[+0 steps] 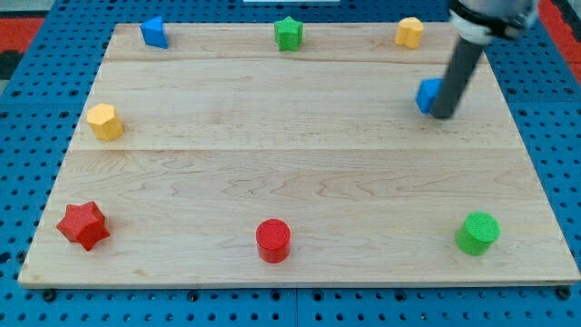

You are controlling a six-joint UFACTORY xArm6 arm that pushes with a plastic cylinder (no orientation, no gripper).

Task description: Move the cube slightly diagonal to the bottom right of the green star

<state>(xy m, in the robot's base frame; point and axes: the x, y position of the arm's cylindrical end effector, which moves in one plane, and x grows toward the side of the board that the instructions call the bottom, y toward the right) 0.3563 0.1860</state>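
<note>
A blue cube (pixel 427 94) sits at the view's right, upper part of the wooden board, partly hidden by my rod. My tip (pixel 442 114) rests against the cube's right side, just below it. The green star (pixel 289 34) stands at the top middle edge of the board, far to the left of the cube.
Another blue block (pixel 153 32) is at the top left, a yellow block (pixel 409 32) at the top right, a yellow block (pixel 104 121) at the left, a red star (pixel 83 224) at the bottom left, a red cylinder (pixel 272 240) at the bottom middle, a green cylinder (pixel 477 232) at the bottom right.
</note>
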